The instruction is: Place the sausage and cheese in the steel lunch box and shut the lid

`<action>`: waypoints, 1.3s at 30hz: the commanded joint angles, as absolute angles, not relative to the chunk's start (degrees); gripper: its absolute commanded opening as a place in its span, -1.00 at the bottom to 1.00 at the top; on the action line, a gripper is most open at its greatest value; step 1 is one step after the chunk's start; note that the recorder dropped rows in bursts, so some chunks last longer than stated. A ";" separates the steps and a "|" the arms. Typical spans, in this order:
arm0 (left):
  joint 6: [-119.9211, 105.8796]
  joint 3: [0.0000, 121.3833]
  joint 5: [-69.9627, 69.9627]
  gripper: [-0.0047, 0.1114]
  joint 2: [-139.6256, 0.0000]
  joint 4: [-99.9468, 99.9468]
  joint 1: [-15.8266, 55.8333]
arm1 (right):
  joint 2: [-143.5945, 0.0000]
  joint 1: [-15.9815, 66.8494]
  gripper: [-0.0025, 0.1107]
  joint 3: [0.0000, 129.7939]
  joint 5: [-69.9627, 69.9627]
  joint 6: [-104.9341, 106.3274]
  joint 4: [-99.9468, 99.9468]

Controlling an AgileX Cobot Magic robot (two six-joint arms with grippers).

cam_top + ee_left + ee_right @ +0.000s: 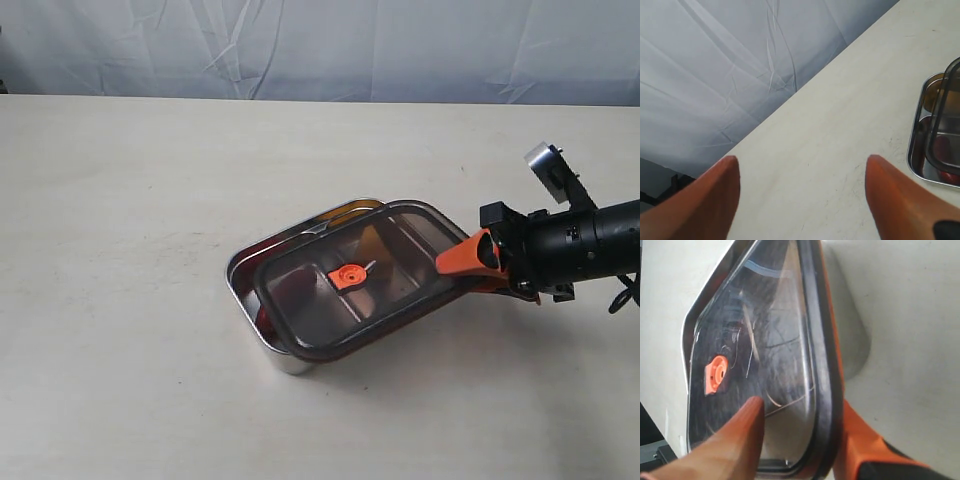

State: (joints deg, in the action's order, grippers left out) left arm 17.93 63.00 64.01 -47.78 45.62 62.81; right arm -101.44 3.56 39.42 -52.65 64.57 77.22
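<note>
the shiny rectangular stainless steel lunch box [262, 262] with rounded corners sits on the table, turned diagonally. the dark tinted see-through lid with black rim [400, 290] lies askew over it, shifted toward the right so the box's left rim stays uncovered; its right edge juts past the box. a small orange valve [350, 275] sits at the lid's centre. something red [290, 290] shows dimly through the lid.
</note>
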 commanded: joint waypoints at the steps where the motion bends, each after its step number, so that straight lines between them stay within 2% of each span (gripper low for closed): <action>1: 18.45 63.06 62.94 0.23 -47.31 45.13 62.91 | -101.49 3.33 -0.20 39.19 -50.32 65.84 75.74; 6: 18.45 63.06 62.94 0.23 -47.31 44.82 62.91 | -101.49 3.33 0.01 39.19 -49.81 65.84 75.74; 39: 18.45 63.06 60.17 0.23 -47.31 44.49 62.91 | -101.49 3.43 0.01 39.31 -49.58 65.84 84.29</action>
State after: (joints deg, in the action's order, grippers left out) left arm 17.93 63.00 60.88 -47.78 44.62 62.81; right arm -101.44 3.56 39.42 -49.46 65.15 83.68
